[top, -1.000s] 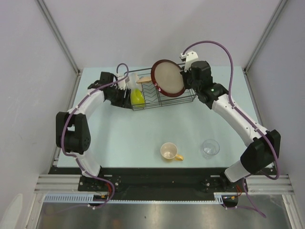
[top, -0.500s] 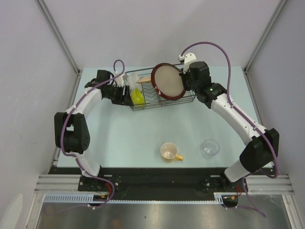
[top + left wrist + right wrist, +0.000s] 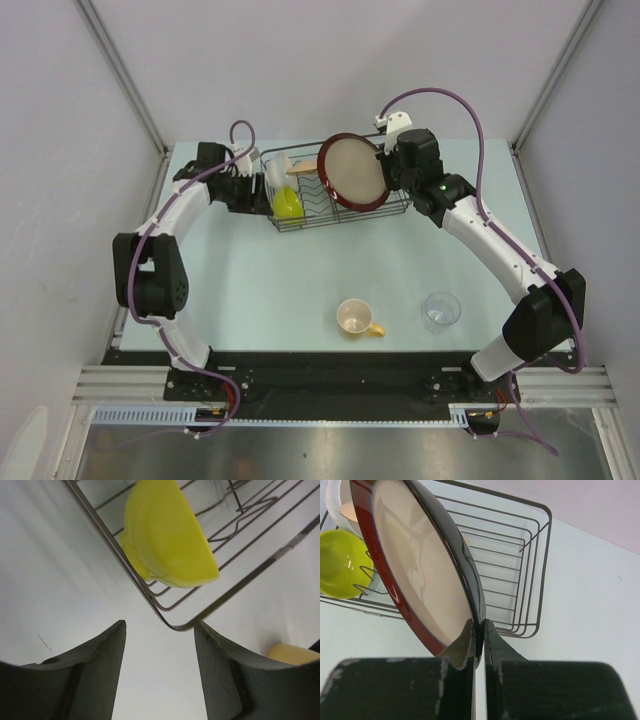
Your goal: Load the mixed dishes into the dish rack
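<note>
The black wire dish rack (image 3: 400, 206) stands at the table's far middle. In its left end a lime-green bowl (image 3: 288, 203) stands on edge, with a white bowl (image 3: 277, 172) and a beige plate (image 3: 303, 170) behind it. My right gripper (image 3: 385, 165) is shut on the rim of the dark-red-rimmed tan plate (image 3: 352, 170), held on edge over the rack's right half; the right wrist view shows the plate (image 3: 415, 565) pinched at my gripper (image 3: 479, 625). My left gripper (image 3: 252, 186) is open and empty just outside the rack's left corner (image 3: 150, 597), facing the green bowl (image 3: 165, 535).
A cream cup with a yellow handle (image 3: 355, 318) lies on the near middle of the table. A small clear glass (image 3: 441, 310) stands to its right. Grey walls close in the table at the back and sides.
My left gripper has moved up and back slightly, still beside the rack's left end. My right gripper has shifted the red-rimmed plate slightly toward the rack.
</note>
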`<state>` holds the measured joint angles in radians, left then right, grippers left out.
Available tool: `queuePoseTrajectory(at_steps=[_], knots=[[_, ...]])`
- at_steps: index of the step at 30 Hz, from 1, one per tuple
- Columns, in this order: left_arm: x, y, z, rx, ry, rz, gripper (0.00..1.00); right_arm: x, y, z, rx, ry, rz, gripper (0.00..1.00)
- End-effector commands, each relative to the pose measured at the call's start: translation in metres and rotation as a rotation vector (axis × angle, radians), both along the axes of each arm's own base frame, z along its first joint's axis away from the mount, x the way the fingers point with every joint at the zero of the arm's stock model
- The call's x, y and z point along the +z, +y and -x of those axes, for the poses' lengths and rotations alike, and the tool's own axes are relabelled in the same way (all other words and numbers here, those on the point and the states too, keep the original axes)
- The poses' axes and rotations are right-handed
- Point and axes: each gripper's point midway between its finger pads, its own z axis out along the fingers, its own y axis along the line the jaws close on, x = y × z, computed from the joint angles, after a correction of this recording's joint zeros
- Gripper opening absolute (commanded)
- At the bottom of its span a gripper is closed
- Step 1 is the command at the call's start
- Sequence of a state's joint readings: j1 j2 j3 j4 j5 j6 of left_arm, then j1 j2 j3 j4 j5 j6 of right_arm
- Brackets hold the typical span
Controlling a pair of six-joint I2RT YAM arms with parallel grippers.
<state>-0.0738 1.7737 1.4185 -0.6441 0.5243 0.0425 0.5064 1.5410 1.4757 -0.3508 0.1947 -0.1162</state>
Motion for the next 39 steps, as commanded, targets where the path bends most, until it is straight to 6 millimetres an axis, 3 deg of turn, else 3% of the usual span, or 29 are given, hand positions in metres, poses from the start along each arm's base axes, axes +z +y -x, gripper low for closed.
queuePoseTrajectory(at_steps=[1, 11, 20, 26, 29, 33, 34, 39], knots=[[0.020, 0.009, -0.034, 0.057, -0.100, -0.032, 0.61, 0.080, 0.007, -0.008, -0.005, -0.209, -0.153, 0.00], [-0.015, 0.033, -0.031, 0.127, -0.046, -0.168, 0.61, 0.092, 0.000, -0.006, -0.017, -0.240, -0.161, 0.00], [-0.024, 0.013, -0.017, 0.033, -0.022, -0.194, 0.61, 0.118, -0.003, -0.002, -0.018, -0.289, -0.182, 0.00], [-0.046, 0.001, -0.007, -0.010, 0.018, -0.237, 0.62, 0.135, -0.011, 0.004, -0.032, -0.324, -0.171, 0.00], [-0.049, 0.001, -0.006, -0.001, 0.023, -0.231, 0.53, 0.137, -0.013, 0.007, -0.033, -0.325, -0.171, 0.00], [-0.051, -0.001, -0.003, -0.012, 0.028, -0.226, 0.18, 0.136, -0.014, 0.008, -0.035, -0.322, -0.169, 0.00], [-0.052, -0.001, -0.002, -0.017, 0.030, -0.229, 0.13, 0.136, -0.014, 0.009, -0.034, -0.323, -0.168, 0.00], [-0.056, 0.003, 0.006, -0.056, 0.036, -0.254, 0.10, 0.137, -0.016, 0.008, -0.036, -0.329, -0.146, 0.00]])
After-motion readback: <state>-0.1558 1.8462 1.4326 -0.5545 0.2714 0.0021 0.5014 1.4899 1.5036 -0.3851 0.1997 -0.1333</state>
